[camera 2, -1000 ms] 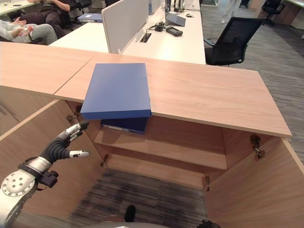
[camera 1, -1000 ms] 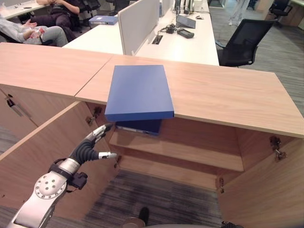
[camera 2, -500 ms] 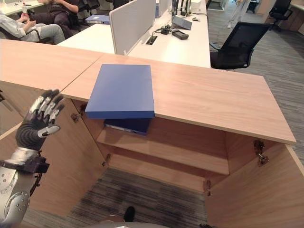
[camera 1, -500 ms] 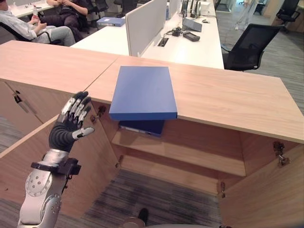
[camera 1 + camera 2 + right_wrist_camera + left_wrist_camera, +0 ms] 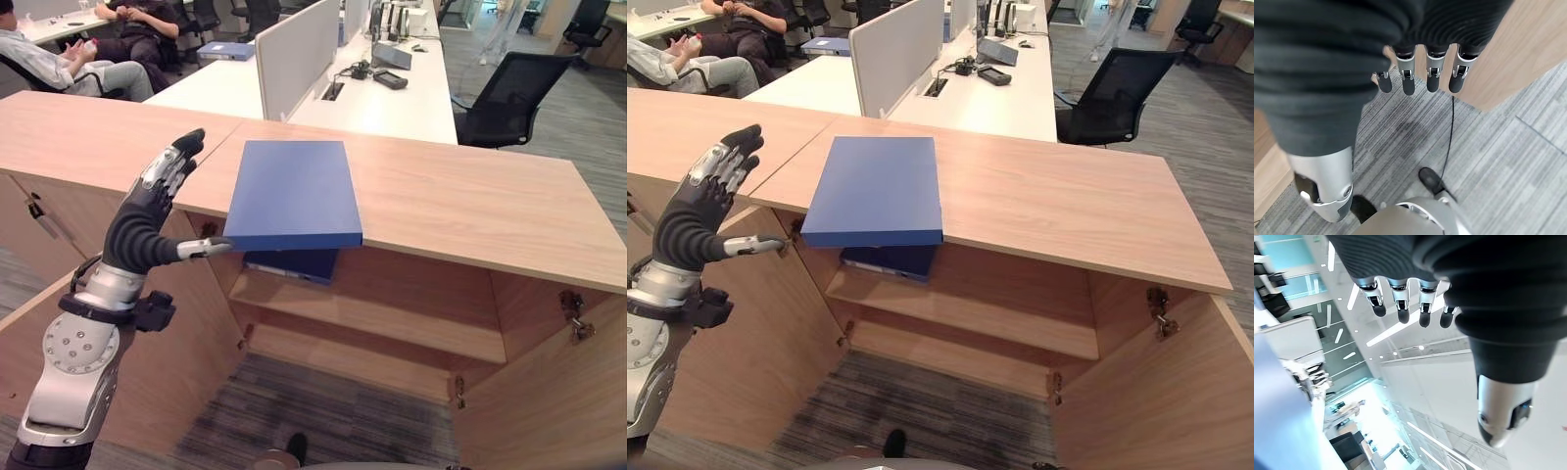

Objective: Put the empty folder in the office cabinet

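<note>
A flat blue folder (image 5: 294, 191) lies on the wooden cabinet top (image 5: 470, 206), its front edge jutting out over the open cabinet. My left hand (image 5: 145, 223) is raised just left of it, open, with straight fingers (image 5: 1400, 309) pointing up and away. The thumb reaches toward the folder's front left corner without touching it. Inside the cabinet, a second blue folder (image 5: 292, 264) rests on the shelf (image 5: 392, 318). My right hand (image 5: 1418, 73) hangs open over the grey carpet beside a wooden panel, holding nothing.
Both cabinet doors stand open, the left door (image 5: 186, 333) under my left arm and the right door (image 5: 549, 392) at the lower right. Behind the cabinet is a white desk with a divider (image 5: 294, 49), a black office chair (image 5: 509, 88) and seated people (image 5: 69, 69).
My left hand has risen from beside the open left door to well above the cabinet top, and now stands closer to the folder's left edge. The folder has not moved.
</note>
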Robot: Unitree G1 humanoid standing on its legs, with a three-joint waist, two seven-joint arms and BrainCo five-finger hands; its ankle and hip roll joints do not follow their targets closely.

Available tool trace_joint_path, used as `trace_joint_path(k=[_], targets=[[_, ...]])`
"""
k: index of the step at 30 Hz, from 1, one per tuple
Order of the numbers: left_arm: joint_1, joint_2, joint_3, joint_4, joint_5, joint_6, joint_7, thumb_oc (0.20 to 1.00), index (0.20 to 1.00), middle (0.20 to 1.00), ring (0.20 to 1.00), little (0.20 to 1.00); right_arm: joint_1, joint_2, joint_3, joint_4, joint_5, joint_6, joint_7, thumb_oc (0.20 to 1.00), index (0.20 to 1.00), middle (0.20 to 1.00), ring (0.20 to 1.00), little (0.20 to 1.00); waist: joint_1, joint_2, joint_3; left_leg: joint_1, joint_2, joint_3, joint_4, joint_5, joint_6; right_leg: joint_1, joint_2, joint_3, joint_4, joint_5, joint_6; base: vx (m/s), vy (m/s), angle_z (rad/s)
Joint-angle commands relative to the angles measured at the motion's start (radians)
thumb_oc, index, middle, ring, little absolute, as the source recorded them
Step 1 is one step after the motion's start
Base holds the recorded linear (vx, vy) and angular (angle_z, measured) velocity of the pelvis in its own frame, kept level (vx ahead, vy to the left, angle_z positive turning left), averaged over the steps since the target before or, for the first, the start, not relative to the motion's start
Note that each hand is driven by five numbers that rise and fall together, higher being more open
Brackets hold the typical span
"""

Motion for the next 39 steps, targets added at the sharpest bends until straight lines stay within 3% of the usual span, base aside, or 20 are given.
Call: trace_joint_path(k=[1, 8, 20, 33, 39], targets=[[-0.059, 0.011, -0.013, -0.019, 0.074, -0.056, 0.086, 1.0, 1.0, 1.0, 1.0, 1.0, -0.048, 0.012, 0.042, 0.0, 0.004, 0.023, -0.036, 1.0, 1.0, 1.0, 1.0, 1.0, -0.007, -0.021, -0.012, 0.098, 0.046, 0.019, 0.012, -0.175, -0.016, -0.091, -0.078, -0.006, -0.001, 0.093, 0.082, 0.0, 0.0, 0.0], [-0.122, 0.002, -0.085, 0.004, 0.229, -0.044, 0.165, 1.0, 1.0, 1.0, 1.0, 1.0, -0.041, 0.021, 0.047, -0.009, 0.012, 0.026, -0.059, 1.0, 1.0, 1.0, 1.0, 1.0, -0.021, -0.024, -0.013, 0.1, 0.047, 0.025, 0.012, -0.177, -0.016, -0.093, -0.076, -0.001, -0.001, 0.094, 0.081, 0.0, 0.0, 0.0], [-0.153, -0.021, -0.262, 0.112, 0.391, -0.005, 0.19, 1.0, 1.0, 1.0, 1.0, 1.0, -0.034, 0.03, 0.052, -0.01, 0.008, 0.027, -0.098, 1.0, 1.0, 1.0, 1.0, 1.0, -0.046, -0.024, -0.019, 0.104, 0.048, 0.036, 0.012, -0.181, -0.014, -0.097, -0.075, 0.007, -0.001, 0.095, 0.083, 0.0, 0.002, -0.04], [-0.12, -0.08, -0.33, 0.237, 0.495, 0.035, 0.2, 1.0, 1.0, 1.0, 1.0, 1.0, -0.037, 0.029, 0.036, -0.002, 0.003, 0.027, -0.125, 1.0, 1.0, 1.0, 1.0, 1.0, -0.053, -0.026, -0.026, 0.104, 0.05, 0.044, 0.012, -0.181, -0.012, -0.102, -0.073, 0.014, -0.001, 0.098, 0.082, 0.0, 0.0, 0.0], [-0.161, -0.026, -0.357, 0.296, 0.722, 0.053, 0.252, 1.0, 1.0, 1.0, 1.0, 1.0, -0.04, 0.029, 0.046, -0.003, -0.009, 0.023, -0.134, 1.0, 1.0, 1.0, 1.0, 1.0, -0.057, -0.022, -0.031, 0.107, 0.051, 0.048, 0.012, -0.185, -0.013, -0.102, -0.073, 0.015, -0.001, 0.096, 0.084, 0.0, 0.0, 0.0]])
